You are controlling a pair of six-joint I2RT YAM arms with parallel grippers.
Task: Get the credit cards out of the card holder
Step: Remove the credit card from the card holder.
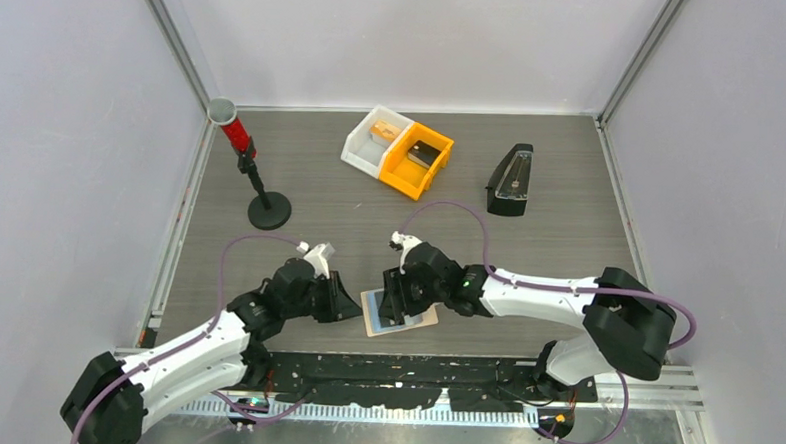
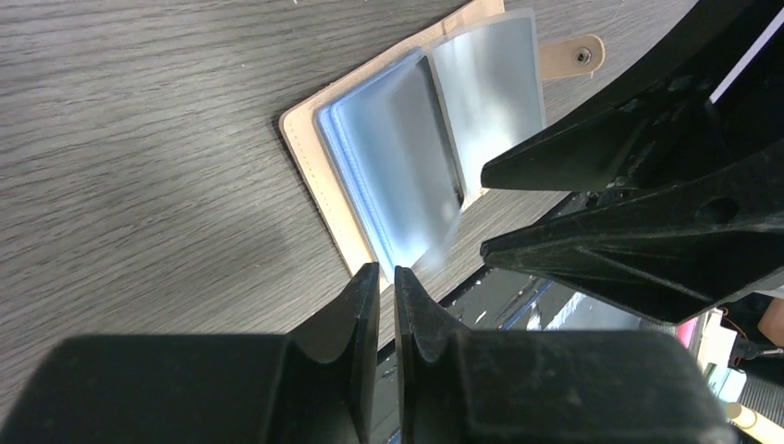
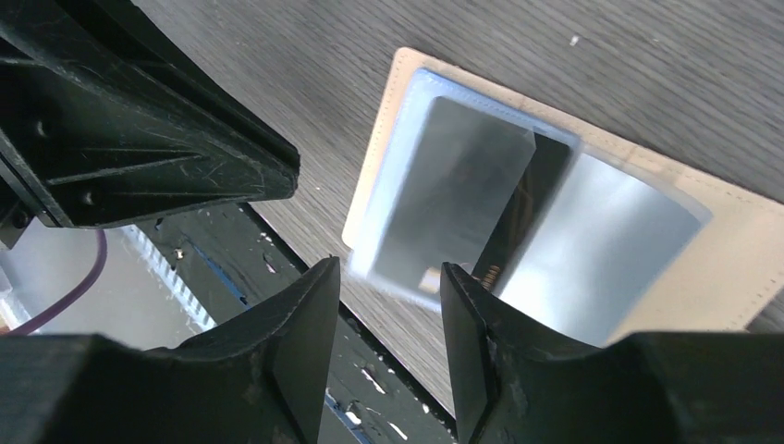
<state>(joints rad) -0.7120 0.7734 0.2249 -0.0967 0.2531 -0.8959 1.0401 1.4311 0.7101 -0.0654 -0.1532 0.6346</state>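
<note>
Card holder [image 3: 740, 268] – tan, lying open and flat on the bench [image 1: 568, 240] at the middle of its near edge, one corner close to the lip; snap tab [image 2: 573, 55] on the opposite side. Probably laid open so the pockets face up

Credit cards – a clear plastic sleeve page lifted from the light blue stack [image 2: 356, 176], tilted, its free end blurred and pointing at the near edge

Right gripper [image 3: 388, 268] – fingers moderately apart, straddling that free end; a sliver of gap shows each side, so no clamp is evident

Left gripper [image 2: 386, 277] – beside the holder's left edge, tips nearly together with a thin slit, holding nothing; likely placed to steady the holder

Room – the near edge leaves little margin, so a card could slip off. Bare bench lies beyond the holder, with the joined white and orange bins [image 1: 417, 163], black case [image 1: 511, 180] and red post [image 1: 236, 135] well apart along the far edge
</note>
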